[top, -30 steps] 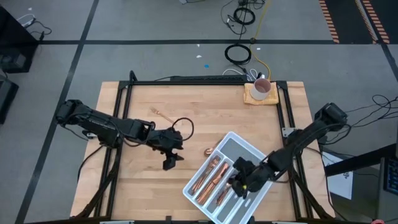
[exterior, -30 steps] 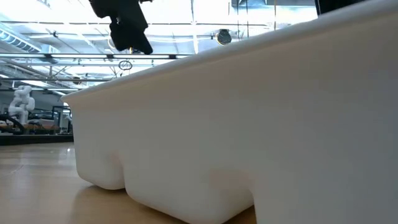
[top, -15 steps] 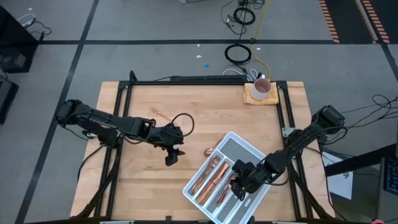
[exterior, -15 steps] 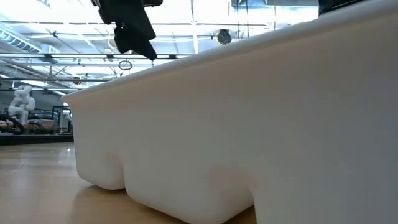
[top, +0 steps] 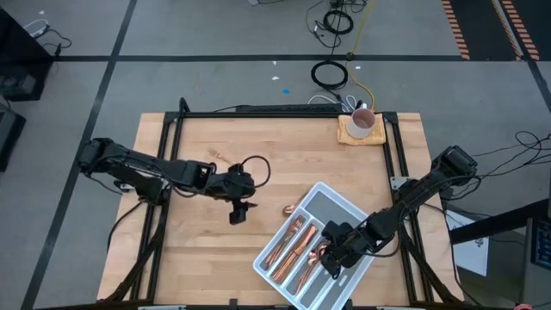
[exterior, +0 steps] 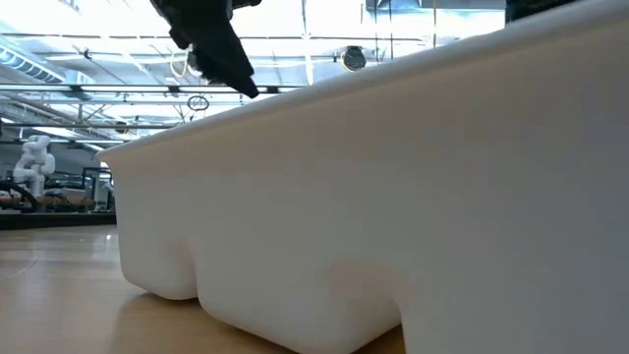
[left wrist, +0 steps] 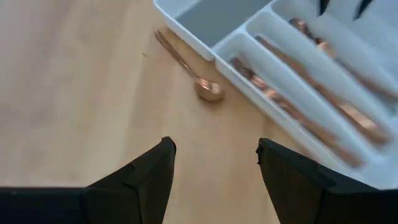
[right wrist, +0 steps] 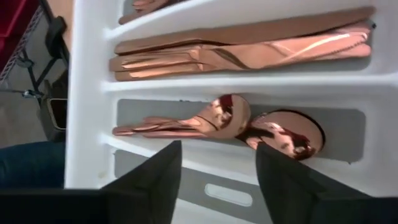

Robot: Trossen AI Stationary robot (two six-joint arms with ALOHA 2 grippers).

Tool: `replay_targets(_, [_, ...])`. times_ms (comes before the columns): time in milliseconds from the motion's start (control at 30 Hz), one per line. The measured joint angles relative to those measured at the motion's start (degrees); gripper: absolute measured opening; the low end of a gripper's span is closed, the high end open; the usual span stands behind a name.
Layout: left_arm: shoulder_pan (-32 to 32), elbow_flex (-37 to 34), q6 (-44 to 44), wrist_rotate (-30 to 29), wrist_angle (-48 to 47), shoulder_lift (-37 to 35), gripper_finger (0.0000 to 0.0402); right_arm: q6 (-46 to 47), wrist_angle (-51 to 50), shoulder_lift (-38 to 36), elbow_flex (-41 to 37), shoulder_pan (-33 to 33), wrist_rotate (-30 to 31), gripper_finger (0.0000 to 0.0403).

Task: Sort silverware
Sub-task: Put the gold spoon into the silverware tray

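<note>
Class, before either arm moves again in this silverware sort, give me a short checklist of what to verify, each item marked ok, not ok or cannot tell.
1. Right gripper open above the tray, holding nothing: ok.
2. Spoons lying inside one compartment: ok.
3. Left gripper open and empty: ok.
4. Loose spoon on the table beside the tray, ahead of the left gripper: ok.
5. Fork on the table, not sorted yet: not ok.
6. Other pieces hidden under the arms: cannot tell.
</note>
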Motion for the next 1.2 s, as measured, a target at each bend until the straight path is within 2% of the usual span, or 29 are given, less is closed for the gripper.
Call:
replay_targets(200, [-1.61,-0.07,17.48,-9.85,4.71,3.71,0.0235,-2.96,-2.06,0.00,3.56,-0.72,0.04,0.0225])
replay_targets(367, [-2.59,-0.07,26.36,-11.82,13.29,11.45,0.0235,-7.82,-10.39,0.00,9.75,-0.83,0.22,0.0231])
replay_targets(533, [-2.98,-0.07,30.40,-13.43,20.69,19.91,0.0235,-9.88,-25.51,-0.02,17.22,-0.78,2.38,0.0231])
replay_targets(700, [-3.01,-0.07,34.76,-13.41,24.46,27.26,0.0235,-10.45,-35.23,-0.02,23.05,-0.67,4.83,0.0231])
replay_targets(867, [-3.62,-0.04,39.63,-13.43,30.88,32.51,0.0235,-10.35,-38.37,-0.02,25.10,-0.66,6.30,0.0231])
replay_targets(1033, [-3.82,0.02,40.31,-13.65,37.91,35.55,0.0233,-8.48,-39.21,-0.02,25.10,-0.61,6.32,0.0231])
replay_targets(1100, [-3.80,0.02,41.27,-13.73,40.22,36.79,0.0220,-7.61,-39.23,-0.02,25.10,-0.61,6.29,0.0231])
replay_targets(1200, [-3.72,0.10,42.49,-13.43,43.36,38.62,0.0167,-6.57,-39.14,-0.02,25.10,-0.53,6.30,0.0231])
